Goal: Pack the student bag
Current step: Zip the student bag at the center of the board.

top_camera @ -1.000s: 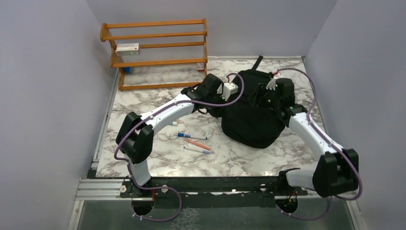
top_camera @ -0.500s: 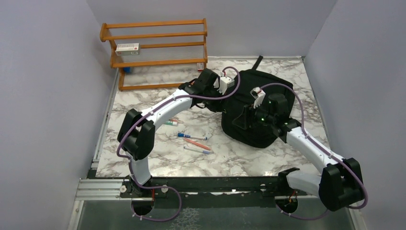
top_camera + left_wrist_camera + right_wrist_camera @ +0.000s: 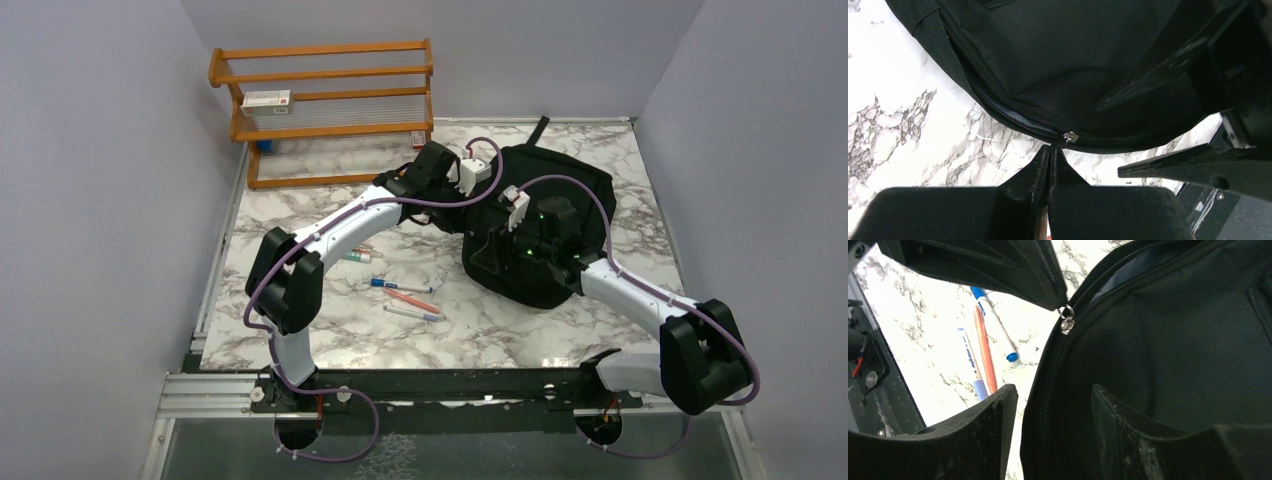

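Right tool (image 3: 1053, 391) swung left, spread astride student bag (image 3: 562, 182); left tool (image 3: 1049, 149) pinches zipper pull (image 3: 1066, 325), half-hidden.

No legible text anywhere.
Box (image 3: 266, 99) on the wooden rack (image 3: 330, 128): red-and-white label, print too small to read.
White pen (image 3: 967, 352): blue lettering along the barrel, blurred in the right wrist view, unreadable.

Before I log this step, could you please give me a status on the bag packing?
Left gripper shut on zipper pull. Right gripper open astride student bag edge. Bag partly unzipped. Pens on table, apart from bag.
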